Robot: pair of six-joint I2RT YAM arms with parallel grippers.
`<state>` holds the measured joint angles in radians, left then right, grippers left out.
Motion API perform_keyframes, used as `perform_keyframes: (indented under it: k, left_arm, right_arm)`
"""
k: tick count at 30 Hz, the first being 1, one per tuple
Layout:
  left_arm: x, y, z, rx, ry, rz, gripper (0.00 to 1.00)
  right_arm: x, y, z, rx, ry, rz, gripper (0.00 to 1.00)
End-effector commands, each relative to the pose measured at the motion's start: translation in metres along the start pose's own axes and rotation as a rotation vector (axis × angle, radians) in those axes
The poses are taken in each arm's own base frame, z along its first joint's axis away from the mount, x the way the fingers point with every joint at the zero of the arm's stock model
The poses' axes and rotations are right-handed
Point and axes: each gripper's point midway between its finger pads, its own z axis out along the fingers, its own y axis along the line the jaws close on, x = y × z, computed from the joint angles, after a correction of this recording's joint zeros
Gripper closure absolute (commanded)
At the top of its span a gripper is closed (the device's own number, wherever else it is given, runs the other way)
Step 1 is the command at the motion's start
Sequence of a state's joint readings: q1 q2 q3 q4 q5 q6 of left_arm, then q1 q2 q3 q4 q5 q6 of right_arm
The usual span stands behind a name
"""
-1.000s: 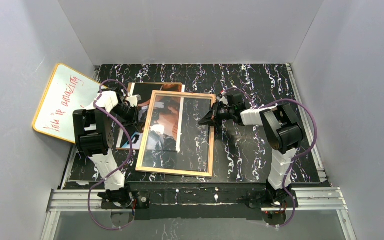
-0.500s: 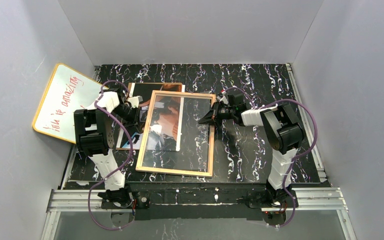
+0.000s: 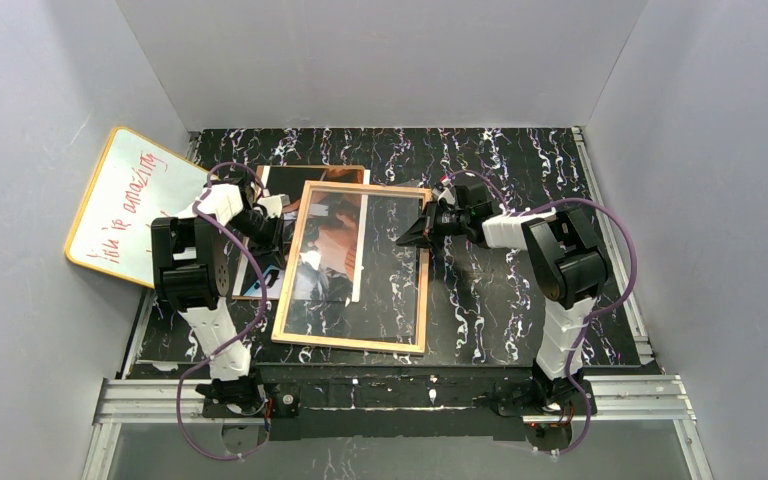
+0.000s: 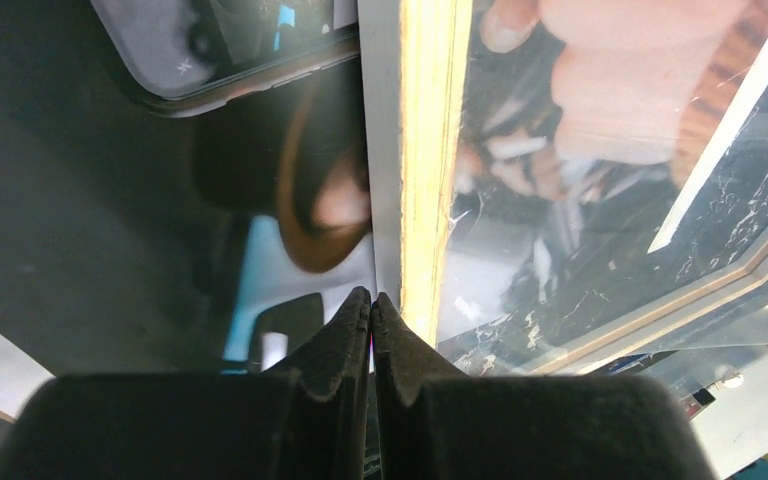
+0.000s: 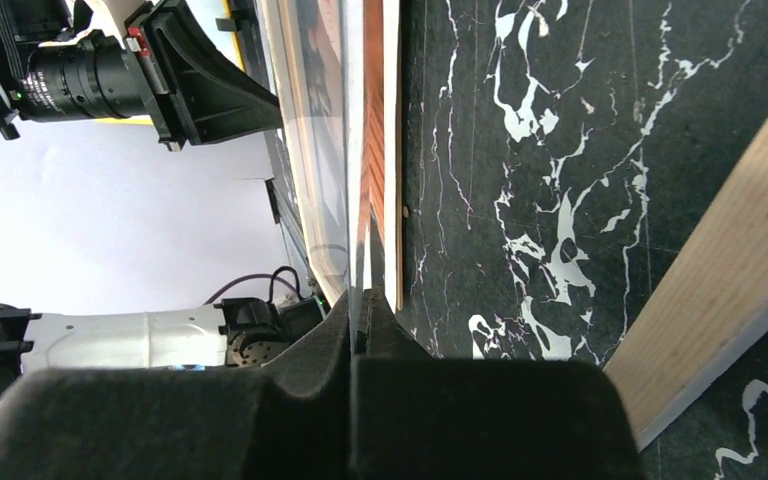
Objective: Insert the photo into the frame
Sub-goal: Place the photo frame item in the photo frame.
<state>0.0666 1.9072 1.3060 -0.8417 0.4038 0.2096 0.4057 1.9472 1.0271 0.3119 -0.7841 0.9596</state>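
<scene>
The photo is lying with its long side running away from the arms. It is passing beneath the left rail of the frame and sticking out leftward. The left gripper, clenched on nothing, is sitting just beside that rail and looks nearer for sliding the photo rightward. The right gripper is also clenched, over the frame's right half.

Both arms bent, reaching inward toward each other. Jaws of left gripper pressed together; right gripper likewise closed.
</scene>
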Motion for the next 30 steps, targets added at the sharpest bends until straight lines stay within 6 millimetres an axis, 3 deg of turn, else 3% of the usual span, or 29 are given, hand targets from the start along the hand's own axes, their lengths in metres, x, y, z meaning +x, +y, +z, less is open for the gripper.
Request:
perform_keyframes:
  k: [1, 30]
  left_arm:
    - [0.006, -0.003, 0.001, 0.011, 0.027, 0.012, 0.98]
    - [0.003, -0.013, -0.009, 0.04, 0.017, 0.038, 0.96]
  right_arm:
    - [-0.013, 0.035, -0.009, -0.061, -0.024, -0.095, 0.99]
    - [-0.015, 0.027, -0.011, -0.045, 0.001, -0.103, 0.99]
